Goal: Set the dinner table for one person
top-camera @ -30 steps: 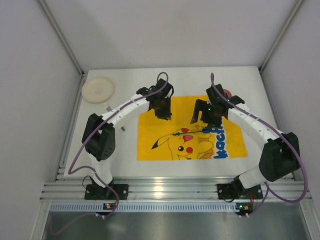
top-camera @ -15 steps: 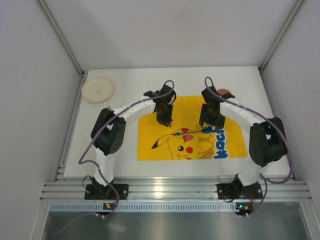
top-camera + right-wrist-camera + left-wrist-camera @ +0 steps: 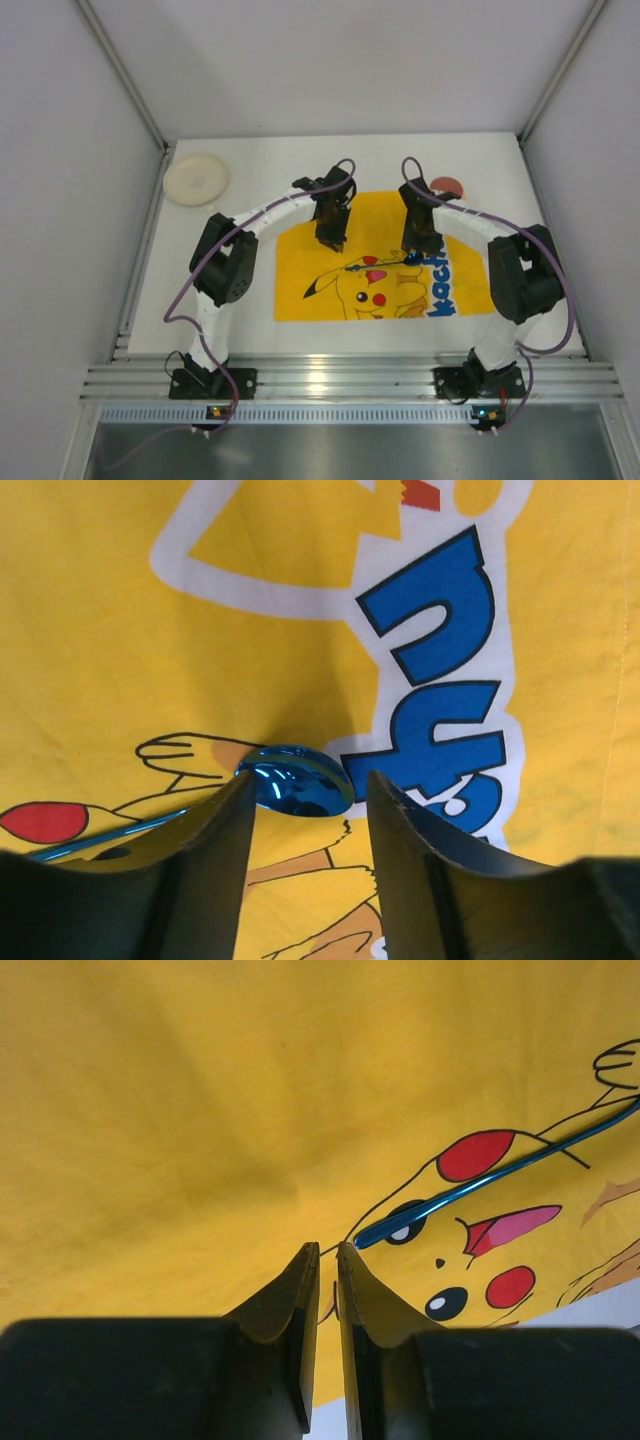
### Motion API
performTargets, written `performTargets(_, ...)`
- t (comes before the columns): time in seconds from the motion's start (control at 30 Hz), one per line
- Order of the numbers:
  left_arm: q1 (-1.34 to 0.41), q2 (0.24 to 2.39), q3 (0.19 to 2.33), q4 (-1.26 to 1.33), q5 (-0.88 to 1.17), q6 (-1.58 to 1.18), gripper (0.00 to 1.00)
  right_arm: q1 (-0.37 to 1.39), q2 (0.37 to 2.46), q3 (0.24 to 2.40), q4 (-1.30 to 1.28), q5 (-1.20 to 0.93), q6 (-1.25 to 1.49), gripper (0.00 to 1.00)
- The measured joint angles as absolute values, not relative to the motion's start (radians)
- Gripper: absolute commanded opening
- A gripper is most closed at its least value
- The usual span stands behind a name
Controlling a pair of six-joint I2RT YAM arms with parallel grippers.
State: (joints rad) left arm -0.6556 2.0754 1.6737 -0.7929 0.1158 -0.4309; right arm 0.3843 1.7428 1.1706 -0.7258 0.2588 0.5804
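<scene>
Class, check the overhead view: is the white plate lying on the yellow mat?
No, the white plate sits on the bare dinner table, far left, apart from the yellow mat.

Lab cell: white panels [image 3: 70,230], alu rail [image 3: 340,381].

Two arms, left arm [image 3: 262,213] and right arm [image 3: 468,222]: white tube links, bulky black joint housings [image 3: 225,270], black base plates [image 3: 212,382]. A purple cable [image 3: 177,295] runs along each. Wrist views show matte black tapered fingers [image 3: 285,1310].
</scene>
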Motion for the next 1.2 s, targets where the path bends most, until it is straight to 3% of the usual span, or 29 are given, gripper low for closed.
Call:
performTargets(0.17, -0.651, 2.075, 1.674, -0.822, 0.115, -0.413, 0.18, 0.384, 1.748, 1.152, -0.658, 0.263, 0.586, 0.37)
performTargets(0.37, -0.645, 2.075, 1.674, -0.83, 0.112, -0.401, 0.18, 0.386, 1.757, 1.138, -0.599, 0.272, 0.589, 0.34)
performTargets(0.63, -0.64, 2.075, 1.671, -0.838, 0.104, -0.391, 0.17, 0.406, 1.747, 1.112, -0.574, 0.289, 0.607, 0.48)
performTargets(0.77, -0.638, 2.075, 1.666, -0.84, 0.104, -0.39, 0.17, 0.42, 1.715, 1.075, -0.58, 0.287, 0.615, 0.48)
performTargets(1.0, -0.637, 2.075, 1.649, -0.842, 0.104, -0.39, 0.17, 0.43, 1.708, 1.06, -0.568, 0.285, 0.629, 0.39)
performTargets(1.2, -0.637, 2.062, 1.617, -0.846, 0.104, -0.39, 0.16, 0.436, 1.733, 1.065, -0.516, 0.292, 0.628, 0.18)
